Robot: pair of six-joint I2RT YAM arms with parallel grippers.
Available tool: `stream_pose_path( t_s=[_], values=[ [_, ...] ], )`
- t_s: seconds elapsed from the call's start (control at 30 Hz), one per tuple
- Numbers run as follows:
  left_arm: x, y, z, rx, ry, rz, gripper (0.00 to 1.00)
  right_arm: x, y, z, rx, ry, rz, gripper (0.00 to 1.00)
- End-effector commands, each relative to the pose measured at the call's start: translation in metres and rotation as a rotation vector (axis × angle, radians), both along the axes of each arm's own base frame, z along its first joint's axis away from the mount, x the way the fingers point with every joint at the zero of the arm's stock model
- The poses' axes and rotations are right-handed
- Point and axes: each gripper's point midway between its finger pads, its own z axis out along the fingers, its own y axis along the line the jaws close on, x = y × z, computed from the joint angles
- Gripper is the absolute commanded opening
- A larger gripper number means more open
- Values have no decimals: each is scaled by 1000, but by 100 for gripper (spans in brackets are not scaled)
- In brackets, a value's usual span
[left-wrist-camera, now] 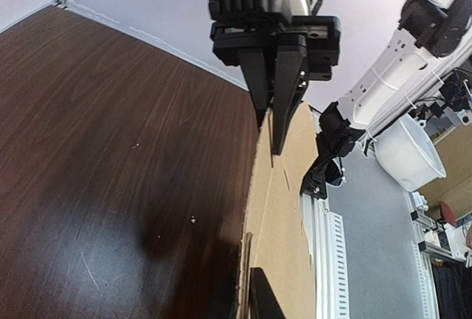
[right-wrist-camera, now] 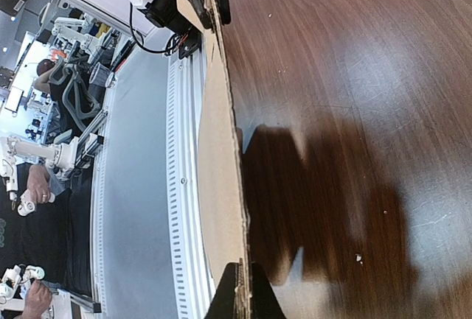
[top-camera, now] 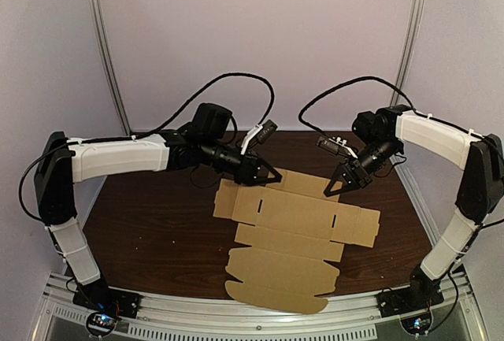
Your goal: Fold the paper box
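My left gripper [top-camera: 270, 176] is pinched shut on the far edge of the box [top-camera: 287, 231], near its left end. My right gripper [top-camera: 339, 187] is clamped on that same edge, further right. The box lies unfolded, flat brown cardboard with slots and scalloped tabs, reaching the near metal rail [top-camera: 181, 309]. Underneath is a glossy dark wood-grain table [top-camera: 150, 223], with pale walls [top-camera: 315, 26] behind.

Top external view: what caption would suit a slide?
Left gripper and right gripper pinch the far edge of an unfolded cardboard box.
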Motion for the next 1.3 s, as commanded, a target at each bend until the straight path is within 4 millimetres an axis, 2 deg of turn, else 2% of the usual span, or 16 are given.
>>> stream_pose_path(
  t_s=[0.0,0.13,0.27,0.4,0.57,0.7,0.77,1.0,1.07,1.13,1.27],
  values=[
    [28,6,10,82,-128,146,21,0,-1,3,-26,-59,0,0],
    [45,38,21,153,-232,334,44,0,-3,2,-48,-70,-7,0],
    [47,80,28,190,-309,499,54,0,-5,-1,-62,-72,-9,0],
    [42,116,10,246,-319,610,60,1,-5,-3,-66,-78,-12,0],
    [25,132,-26,278,-238,617,62,0,-4,2,-54,-78,-18,0],
    [19,139,-40,275,-206,633,62,-1,-5,4,-55,-82,-18,0],
    [15,136,-44,259,-192,614,60,-1,-5,5,-54,-83,-23,0],
    [-4,104,-52,173,-97,440,40,6,-4,4,-69,-87,-50,4],
    [-2,96,-47,128,-104,427,35,7,-4,3,-75,-89,-51,4],
    [-2,91,-46,109,-97,411,26,8,-5,3,-83,-92,-56,4],
    [1,82,-45,89,-87,397,1,11,-5,2,-107,-103,-63,9]
  ],
)
